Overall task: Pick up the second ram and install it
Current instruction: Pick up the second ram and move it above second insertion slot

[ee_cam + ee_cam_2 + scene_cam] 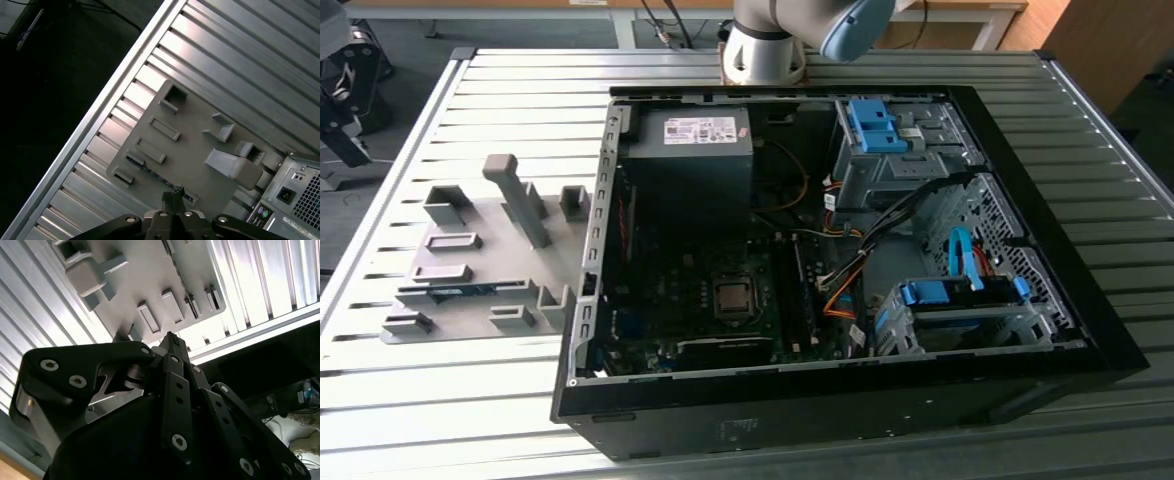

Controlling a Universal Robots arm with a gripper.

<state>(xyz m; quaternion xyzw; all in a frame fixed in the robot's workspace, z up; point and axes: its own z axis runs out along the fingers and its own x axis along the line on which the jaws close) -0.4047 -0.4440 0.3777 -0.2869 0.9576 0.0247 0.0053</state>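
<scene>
One open computer case [854,405], one slatted bench [440,400], one grey holder plate [500,262] and one ram [460,291]. Inside the case: one power supply [687,150], one processor socket [734,297] and two blue drive brackets, a first bracket [874,122] and a second bracket [947,293]. One arm [767,40], one end effector [170,340].

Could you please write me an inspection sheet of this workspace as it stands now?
Surface: ribbed metal table carrying a grey holder plate and an open computer case.
Job's things: second ram lies in a holder plate slot, outside the case.
Clutter: nothing seen.
Gripper: gripper shut, holding nothing, over the holder plate.
Cables: bundled wires and a blue cable inside the case.
Surroundings: arm base behind the case; dark floor beyond the table edge.
</scene>
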